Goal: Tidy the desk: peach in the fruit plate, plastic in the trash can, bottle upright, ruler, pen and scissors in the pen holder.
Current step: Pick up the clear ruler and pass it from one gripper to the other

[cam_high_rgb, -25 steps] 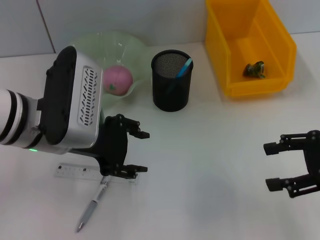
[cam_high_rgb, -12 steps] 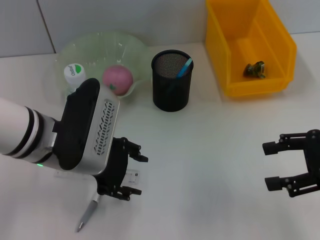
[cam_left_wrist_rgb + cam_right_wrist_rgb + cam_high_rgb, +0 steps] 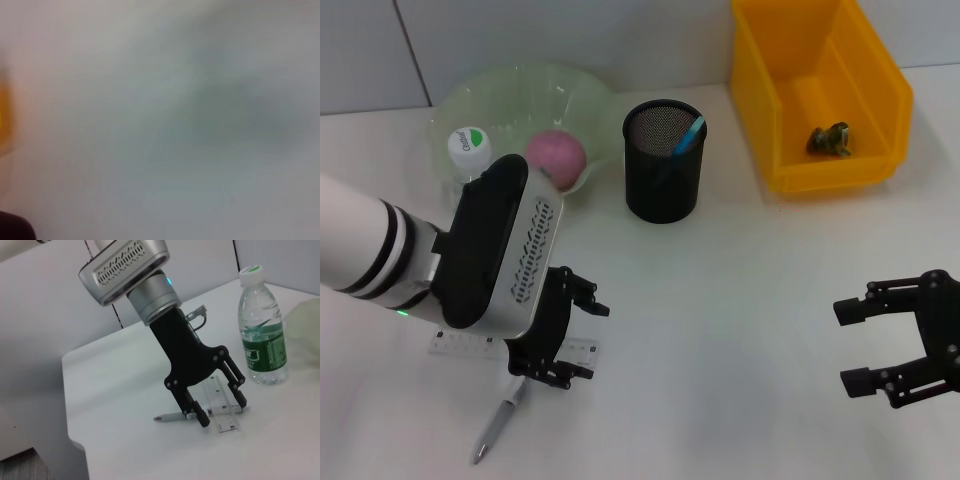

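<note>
My left gripper [image 3: 586, 342] stands open just above the desk, its fingers straddling the right end of the clear ruler [image 3: 470, 345]. The right wrist view shows the same gripper [image 3: 222, 410] over the ruler [image 3: 223, 402]. A silver pen [image 3: 498, 424] lies just in front of it. The bottle [image 3: 470, 145] stands upright beside the green fruit plate [image 3: 510, 85], which holds the peach [image 3: 557, 157]. The crumpled plastic [image 3: 828, 138] lies in the yellow bin [image 3: 880, 80]. A blue handle sticks out of the black mesh pen holder [image 3: 663, 175]; no scissors are recognisable. My right gripper [image 3: 892, 348] hovers open at the right.
The left arm's white housing [image 3: 495, 250] covers part of the desk between the plate and the ruler. The left wrist view is a blur of pale surface. In the right wrist view the desk's far edge [image 3: 72, 405] lies beyond the pen [image 3: 170, 416].
The left arm moved down, uncovering the bottle, and its gripper dropped from above the ruler's end to straddle it. The right gripper drifted slightly left.
</note>
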`<state>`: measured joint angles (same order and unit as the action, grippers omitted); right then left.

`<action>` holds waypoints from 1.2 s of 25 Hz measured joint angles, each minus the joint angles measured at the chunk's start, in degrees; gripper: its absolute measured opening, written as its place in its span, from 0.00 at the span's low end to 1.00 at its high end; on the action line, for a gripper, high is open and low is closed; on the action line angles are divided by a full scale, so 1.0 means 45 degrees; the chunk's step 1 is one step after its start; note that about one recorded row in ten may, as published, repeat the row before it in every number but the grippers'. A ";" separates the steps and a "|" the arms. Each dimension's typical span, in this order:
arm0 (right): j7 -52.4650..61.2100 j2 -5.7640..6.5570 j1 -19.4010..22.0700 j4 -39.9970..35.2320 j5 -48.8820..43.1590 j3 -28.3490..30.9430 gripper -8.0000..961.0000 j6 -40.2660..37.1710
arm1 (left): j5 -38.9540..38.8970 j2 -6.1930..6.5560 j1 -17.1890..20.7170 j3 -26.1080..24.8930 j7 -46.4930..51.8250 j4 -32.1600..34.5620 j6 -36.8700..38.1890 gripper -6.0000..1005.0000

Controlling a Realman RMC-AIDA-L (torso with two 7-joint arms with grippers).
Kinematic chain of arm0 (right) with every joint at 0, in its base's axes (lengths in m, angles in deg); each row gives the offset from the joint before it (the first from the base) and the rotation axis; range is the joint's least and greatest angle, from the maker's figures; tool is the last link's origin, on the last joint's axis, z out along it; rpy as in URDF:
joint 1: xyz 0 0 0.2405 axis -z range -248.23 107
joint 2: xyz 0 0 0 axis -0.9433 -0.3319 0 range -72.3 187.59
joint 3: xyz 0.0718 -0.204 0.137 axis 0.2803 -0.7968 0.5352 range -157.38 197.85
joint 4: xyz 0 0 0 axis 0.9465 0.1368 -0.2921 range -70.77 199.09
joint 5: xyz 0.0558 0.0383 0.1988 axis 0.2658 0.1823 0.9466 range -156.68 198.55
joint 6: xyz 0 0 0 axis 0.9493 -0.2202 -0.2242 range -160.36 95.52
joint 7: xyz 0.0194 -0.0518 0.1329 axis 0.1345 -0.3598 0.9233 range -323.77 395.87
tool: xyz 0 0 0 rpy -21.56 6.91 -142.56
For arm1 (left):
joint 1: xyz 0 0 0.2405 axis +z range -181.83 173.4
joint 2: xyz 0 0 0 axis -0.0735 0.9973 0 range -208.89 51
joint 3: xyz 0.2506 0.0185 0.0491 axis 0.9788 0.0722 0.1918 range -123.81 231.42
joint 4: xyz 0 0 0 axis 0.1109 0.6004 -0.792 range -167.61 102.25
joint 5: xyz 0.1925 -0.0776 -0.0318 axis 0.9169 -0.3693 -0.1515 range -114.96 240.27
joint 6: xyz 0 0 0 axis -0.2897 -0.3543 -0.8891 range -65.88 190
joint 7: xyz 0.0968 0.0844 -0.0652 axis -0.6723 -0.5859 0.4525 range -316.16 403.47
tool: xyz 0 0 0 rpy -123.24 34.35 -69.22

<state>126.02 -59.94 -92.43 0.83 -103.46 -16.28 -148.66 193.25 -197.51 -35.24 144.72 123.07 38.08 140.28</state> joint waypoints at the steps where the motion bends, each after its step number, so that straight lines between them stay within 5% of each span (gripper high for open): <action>1: 0.0001 -0.0006 -0.0014 0.0008 -0.0012 -0.0008 0.87 0.0014 | 0.0000 0.0000 0.0000 0.0000 0.0000 0.0000 0.0000 0.67; 11: 0.0024 -0.0141 -0.0190 0.0005 -0.0474 -0.0005 0.87 0.0152 | 0.0332 0.0008 -0.1044 -0.0370 -0.0145 -0.1562 -0.0034 0.67; 30: 0.0168 -0.0241 -0.0546 0.0150 -0.1145 -0.0033 0.87 0.0486 | 0.0761 -0.0020 -0.1528 -0.0539 -0.0128 -0.2350 -0.0032 0.66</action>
<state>126.78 -61.02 -94.89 1.50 -108.62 -16.42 -146.47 196.68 -197.60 -42.11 142.29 122.49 27.50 140.13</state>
